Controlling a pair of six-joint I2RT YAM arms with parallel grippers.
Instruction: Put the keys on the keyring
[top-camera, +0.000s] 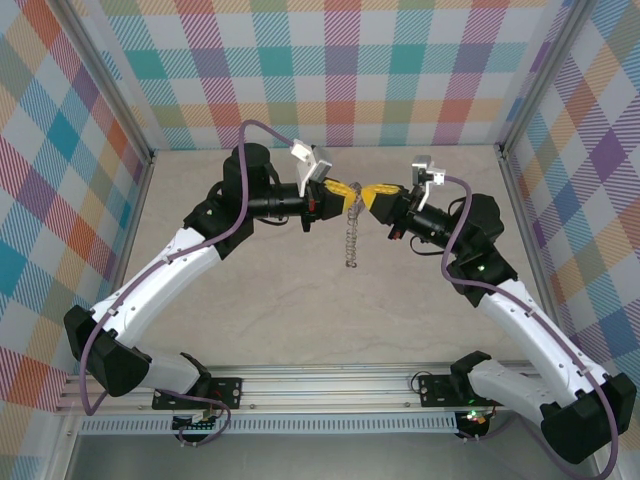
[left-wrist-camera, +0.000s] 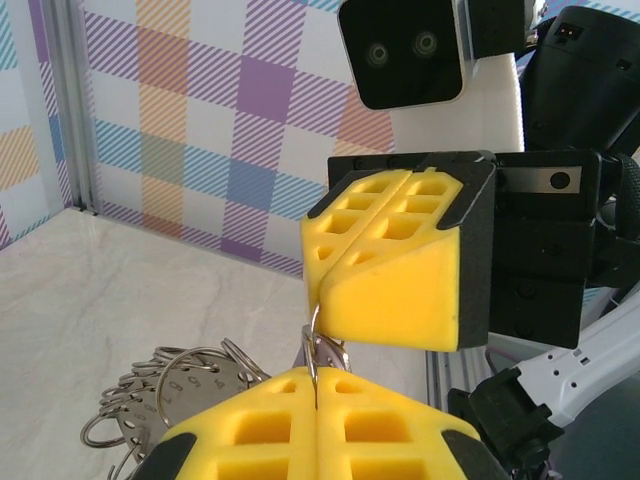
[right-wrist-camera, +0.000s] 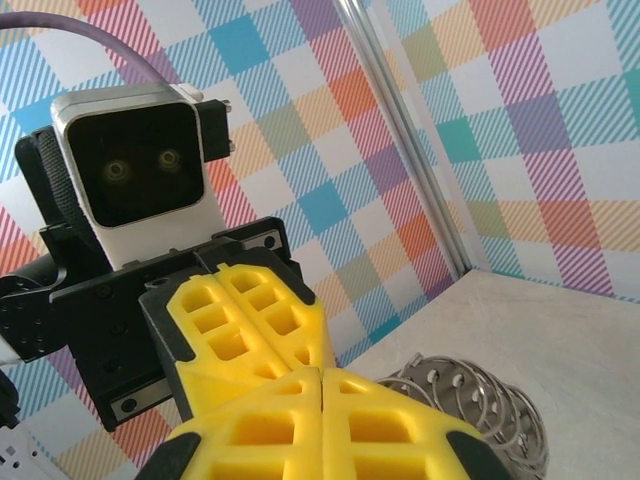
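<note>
Your left gripper (top-camera: 345, 189) clamps the keyring (top-camera: 349, 235) above mid-table, right gripper (top-camera: 377, 191) shut tip-to-tip; threading seems in hand, needing fine alignment next.

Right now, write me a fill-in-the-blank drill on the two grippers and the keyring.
1. The left gripper and the right gripper meet tip to tip, both with jaws ___.
2. The keyring hangs ___ from the spot where they meet.
3. The fingers of both grippers are coloured ___.
Missing words: shut; down; yellow.
</note>
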